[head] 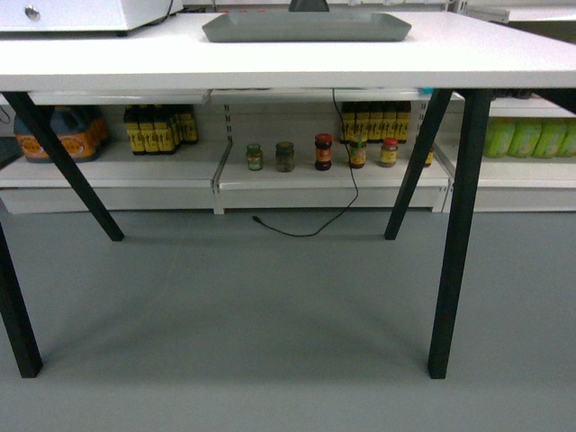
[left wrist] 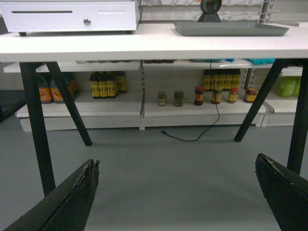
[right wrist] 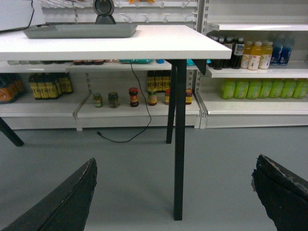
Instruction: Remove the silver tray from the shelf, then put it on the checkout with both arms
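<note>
The large matte grey-green rectangular silver tray (head: 306,26) lay flat on the plain white checkout (head: 288,63), a worktop on black slanted legs, just in front of a round grey-black scanner (right wrist: 104,9). We judged the placement essentially complete, with only the pull-back of both arms remaining.

The left hand (left wrist: 178,195) was above worktop level, its two black fingers (left wrist: 72,199) spread wide with bare floor between them and nothing held. The right hand (right wrist: 173,195) was likewise above that level, its fingers (right wrist: 279,192) parted wide and empty. Neither hand touched the tray, and neither appeared in the head view.

To finish the step well, we would:
- keep both hands spread and well apart from the worktop edge and the black legs (head: 454,225);
- draw both arms back together, so that neither clips the worktop;
- confirm that the tray rests fully on the surface, with no corner over the edge.

Counts we took:
- one tray;
- one checkout worktop;
- one scanner;
- one white cash drawer (left wrist: 72,17) at the left of the worktop;
- two hands;
- one loose black cable (head: 337,198) hanging to the grey floor;
- five small jars (head: 322,151) on the low shelf behind in the head view, with a sixth partly hidden by a leg.

The dark bottles (head: 160,128) on the low shelf were too crowded to count.
</note>
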`<state>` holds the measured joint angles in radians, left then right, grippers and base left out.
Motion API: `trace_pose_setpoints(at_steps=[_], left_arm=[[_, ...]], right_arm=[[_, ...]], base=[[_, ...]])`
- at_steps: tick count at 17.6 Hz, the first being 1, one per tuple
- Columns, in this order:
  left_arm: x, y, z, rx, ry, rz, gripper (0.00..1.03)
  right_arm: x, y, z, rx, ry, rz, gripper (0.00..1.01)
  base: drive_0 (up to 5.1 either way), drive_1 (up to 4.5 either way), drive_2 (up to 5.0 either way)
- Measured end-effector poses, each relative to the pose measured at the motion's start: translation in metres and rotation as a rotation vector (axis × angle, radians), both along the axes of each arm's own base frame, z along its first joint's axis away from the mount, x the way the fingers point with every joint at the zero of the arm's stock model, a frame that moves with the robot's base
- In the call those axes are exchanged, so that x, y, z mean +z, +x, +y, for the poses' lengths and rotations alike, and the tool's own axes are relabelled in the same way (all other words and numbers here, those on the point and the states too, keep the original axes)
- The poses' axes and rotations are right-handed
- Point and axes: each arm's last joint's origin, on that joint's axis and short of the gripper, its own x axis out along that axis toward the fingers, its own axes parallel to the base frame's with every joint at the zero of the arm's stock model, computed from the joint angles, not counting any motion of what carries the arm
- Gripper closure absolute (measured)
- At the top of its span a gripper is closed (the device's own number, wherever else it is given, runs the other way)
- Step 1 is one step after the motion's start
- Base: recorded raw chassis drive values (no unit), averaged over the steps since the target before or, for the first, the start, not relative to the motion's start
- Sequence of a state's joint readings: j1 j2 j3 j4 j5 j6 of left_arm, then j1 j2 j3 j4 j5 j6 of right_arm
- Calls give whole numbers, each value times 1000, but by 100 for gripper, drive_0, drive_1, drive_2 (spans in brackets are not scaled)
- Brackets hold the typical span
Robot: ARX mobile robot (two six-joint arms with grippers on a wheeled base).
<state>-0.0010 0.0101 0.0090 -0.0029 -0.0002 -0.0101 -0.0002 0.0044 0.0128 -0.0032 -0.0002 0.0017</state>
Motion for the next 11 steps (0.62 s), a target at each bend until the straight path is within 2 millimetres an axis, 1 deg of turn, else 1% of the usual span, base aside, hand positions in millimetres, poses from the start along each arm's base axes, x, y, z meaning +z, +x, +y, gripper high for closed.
trace_pose_setpoints(at_steps=[11], left_arm=[[0, 0, 0, 1, 3, 3, 5]], right_arm=[[0, 0, 0, 0, -2, 2, 3]], base=[[0, 0, 0]])
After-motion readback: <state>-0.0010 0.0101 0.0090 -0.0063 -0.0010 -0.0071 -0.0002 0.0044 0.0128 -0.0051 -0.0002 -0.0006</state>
